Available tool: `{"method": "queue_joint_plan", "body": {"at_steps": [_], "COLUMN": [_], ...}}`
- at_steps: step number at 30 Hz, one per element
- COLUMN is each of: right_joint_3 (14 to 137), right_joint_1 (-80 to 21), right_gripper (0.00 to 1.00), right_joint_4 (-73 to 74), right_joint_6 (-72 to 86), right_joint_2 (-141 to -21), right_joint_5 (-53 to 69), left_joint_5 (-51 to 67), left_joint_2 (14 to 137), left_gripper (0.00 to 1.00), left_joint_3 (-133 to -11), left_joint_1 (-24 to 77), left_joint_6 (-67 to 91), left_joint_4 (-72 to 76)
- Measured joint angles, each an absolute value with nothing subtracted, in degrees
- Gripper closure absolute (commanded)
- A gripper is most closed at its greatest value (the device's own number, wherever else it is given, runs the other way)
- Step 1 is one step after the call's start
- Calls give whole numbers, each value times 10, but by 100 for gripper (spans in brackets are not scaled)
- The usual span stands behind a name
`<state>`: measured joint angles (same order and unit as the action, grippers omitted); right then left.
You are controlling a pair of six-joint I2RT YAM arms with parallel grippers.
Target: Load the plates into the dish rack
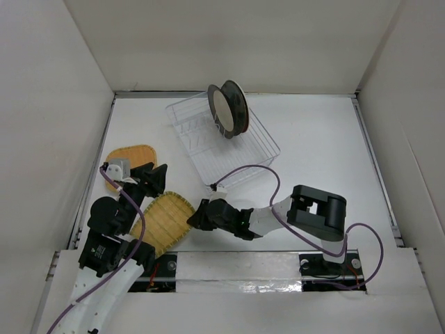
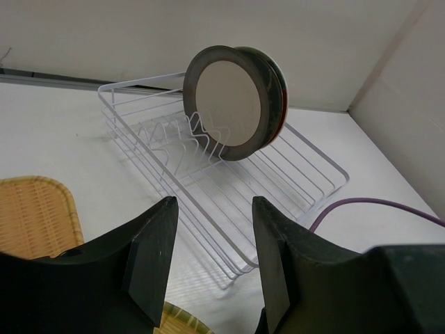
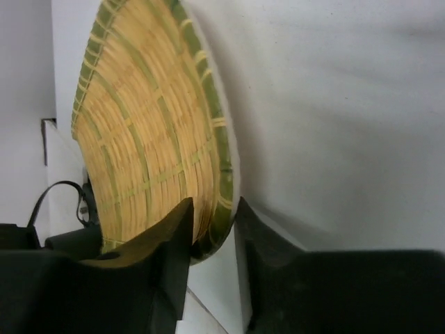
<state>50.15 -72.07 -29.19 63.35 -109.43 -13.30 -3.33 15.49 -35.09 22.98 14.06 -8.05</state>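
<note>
Right gripper [image 3: 212,209]: jaws gripped one yellow woven oblong plate [image 1: 165,221] by its rim | left gripper [image 2: 212,209]: jaws were open, beside one orange woven rounded-square plate [image 1: 128,156] | one white wire dish rack [image 1: 259,158] held at least two upright round plates [image 1: 226,111].

Top external view: high above and behind the arm bases [image 1: 327,263], looking down over the whole white table [image 1: 327,153]. Left wrist view: high, close behind its own fingers [image 2: 149,264], facing across to the wire dish rack [image 2: 299,167], also visible from above. Right wrist view: pressed close on the yellow woven plate [image 3: 146,139].
</note>
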Motion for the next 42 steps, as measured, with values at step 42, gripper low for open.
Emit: {"method": "queue_joint_plan", "body": {"at_steps": [42], "right_joint_3": [944], "right_joint_1": [-526], "right_gripper": [100], "right_joint_4": [-308], "right_joint_6": [-116], "right_joint_2": [-1162], "right_joint_5": [-577], "left_joint_5": [-46], "left_joint_2": [157], "left_gripper": [57], "left_joint_3": [-351], "left_joint_1": [228], "left_joint_6": [143], "left_joint_4": [-81]}}
